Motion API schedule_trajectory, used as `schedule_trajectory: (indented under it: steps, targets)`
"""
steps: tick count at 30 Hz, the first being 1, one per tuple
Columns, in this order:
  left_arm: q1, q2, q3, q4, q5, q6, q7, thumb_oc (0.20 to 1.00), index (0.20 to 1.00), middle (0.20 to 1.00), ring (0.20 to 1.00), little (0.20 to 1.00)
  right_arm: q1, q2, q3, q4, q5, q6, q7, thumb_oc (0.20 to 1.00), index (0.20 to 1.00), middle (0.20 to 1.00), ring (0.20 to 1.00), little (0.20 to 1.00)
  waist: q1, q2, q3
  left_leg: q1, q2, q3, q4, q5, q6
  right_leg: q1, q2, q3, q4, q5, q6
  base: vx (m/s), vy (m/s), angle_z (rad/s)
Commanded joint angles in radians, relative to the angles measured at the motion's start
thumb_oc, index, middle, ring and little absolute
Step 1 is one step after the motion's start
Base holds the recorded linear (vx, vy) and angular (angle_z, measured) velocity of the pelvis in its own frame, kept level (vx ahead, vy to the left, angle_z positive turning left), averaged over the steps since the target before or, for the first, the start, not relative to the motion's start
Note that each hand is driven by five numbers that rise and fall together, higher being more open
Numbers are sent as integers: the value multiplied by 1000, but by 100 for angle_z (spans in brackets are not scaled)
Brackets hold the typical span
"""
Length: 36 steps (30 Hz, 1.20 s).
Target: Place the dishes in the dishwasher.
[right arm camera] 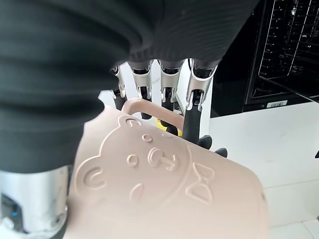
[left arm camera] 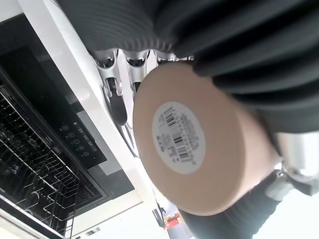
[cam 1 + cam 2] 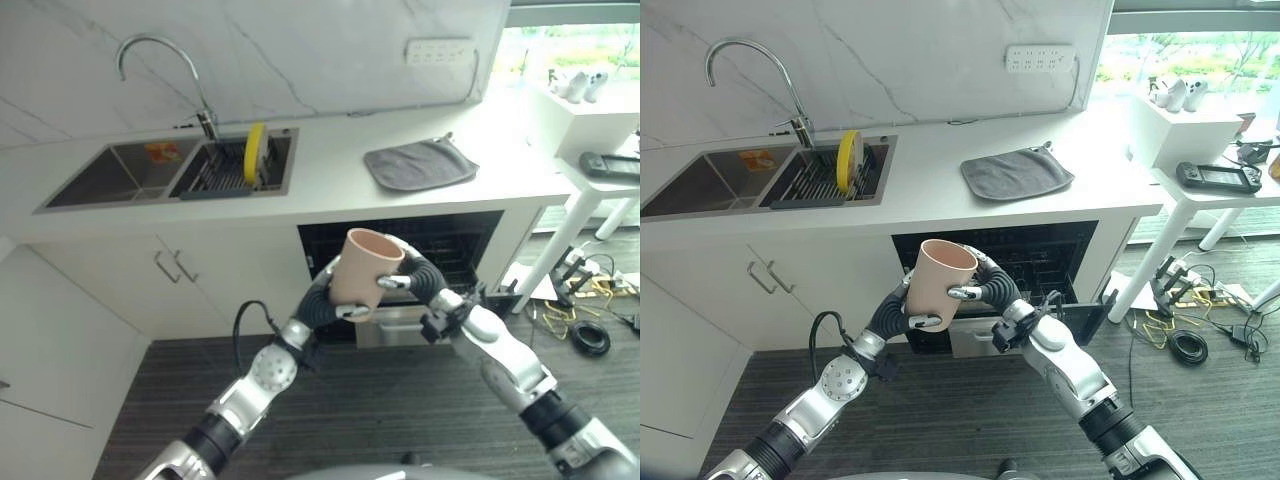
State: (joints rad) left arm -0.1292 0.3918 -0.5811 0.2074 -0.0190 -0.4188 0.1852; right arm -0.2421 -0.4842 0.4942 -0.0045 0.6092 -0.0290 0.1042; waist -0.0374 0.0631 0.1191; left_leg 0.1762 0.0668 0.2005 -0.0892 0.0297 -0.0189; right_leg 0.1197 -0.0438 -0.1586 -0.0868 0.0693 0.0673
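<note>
Pale pink plastic cup [image 3: 365, 266] with an embossed bear face — we hold it upright between both hands, left hand [image 3: 322, 304] and right hand [image 3: 412, 276] curled round its sides, in front of the open black dishwasher [image 3: 1040, 255] under the white table [image 3: 940, 190].

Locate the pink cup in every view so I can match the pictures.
Left eye view: cup at centre, held before the open dishwasher.
Right eye view: cup left of centre, same dishwasher behind.
Left wrist view: its labelled base.
Right wrist view: its embossed side.
Shared landmark: the dishwasher rack.
</note>
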Motion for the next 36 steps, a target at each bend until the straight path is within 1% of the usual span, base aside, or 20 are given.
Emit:
schedule_trajectory:
  steps: [1,7,10,14,15,16,19,23,25,26,28,30,36]
  targets:
    - [-115,-39,-137,61,63,12,-41,1000,1000,1000,1000,1000,-218,160,41,-118,36,-124,23,200,200,200,200,200,9,-61,34,28,-31,-20,2,-114,32,53,-65,-29,44,-105,50,0,0,0]
    - [-96,-38,-127,65,67,1,-34,1000,1000,1000,1000,1000,-210,143,11,-126,42,-125,-3,200,200,200,200,200,6,-62,35,29,-25,-11,2,-112,30,54,-65,-35,48,-108,46,1,-4,5]
    - [-94,-38,-124,62,67,9,-35,1000,1000,1000,1000,1000,-205,140,2,-125,47,-126,-9,200,200,200,200,200,6,-62,35,29,-25,-12,2,-111,29,56,-65,-36,49,-109,45,0,0,0]
    - [-89,-36,-126,68,81,-4,-28,1000,1000,1000,1000,1000,-207,137,-3,-127,48,-126,-21,200,200,200,200,200,6,-61,35,30,-24,-13,2,-111,29,57,-64,-37,52,-113,42,4,-2,1]
    - [-91,-35,-125,67,87,3,-40,1000,1000,1000,1000,1000,-209,138,-4,-126,52,-125,-23,200,200,200,200,200,6,-61,35,29,-24,-14,2,-110,28,57,-63,-36,53,-114,42,16,-1,5]
    - [-85,-32,-129,67,100,-6,-33,200,200,200,200,200,-212,139,-1,-117,54,-131,-20,200,200,200,200,200,7,-59,36,28,-24,-19,2,-108,26,55,-62,-33,55,-115,40,17,4,4]
    - [-107,-25,-130,59,96,9,-35,200,200,200,200,200,-215,141,9,-122,62,-122,-19,200,200,200,200,200,4,-57,36,29,-30,-26,2,-112,30,56,-62,-28,56,-115,42,0,0,0]
    - [-115,-18,-131,56,102,2,-35,200,200,200,200,200,-220,145,24,-118,64,-96,22,200,200,200,200,200,7,-57,36,25,-35,-32,2,-112,33,51,-63,-25,56,-114,43,0,0,0]
    - [-119,-17,-130,51,95,3,-38,200,200,200,200,200,-219,149,44,-119,53,-63,49,200,200,200,200,200,8,-57,36,23,-37,-33,2,-113,33,50,-63,-25,58,-115,44,0,0,0]
    - [-119,-16,-130,46,94,4,-40,200,200,200,200,200,-218,149,61,-116,46,-36,74,200,200,200,200,200,10,-57,37,22,-37,-33,2,-112,34,49,-64,-25,57,-114,44,0,0,0]
    - [-114,-15,-131,42,93,9,-47,200,200,200,200,200,-208,152,101,-108,31,-11,99,200,200,200,200,200,14,-58,39,21,-36,-33,2,-111,34,49,-64,-27,56,-114,44,0,0,0]
    - [-112,-16,-137,53,97,-5,-39,200,200,200,200,200,-199,161,139,-84,14,-19,106,200,200,200,200,200,16,-58,39,19,-35,-34,2,-108,33,51,-64,-30,54,-113,42,0,0,0]
    - [-117,-19,-139,56,95,0,-52,200,200,200,200,200,-204,173,144,-60,8,-38,91,200,200,200,200,200,23,-62,39,16,-36,-40,2,-107,33,52,-64,-37,52,-112,43,0,0,0]
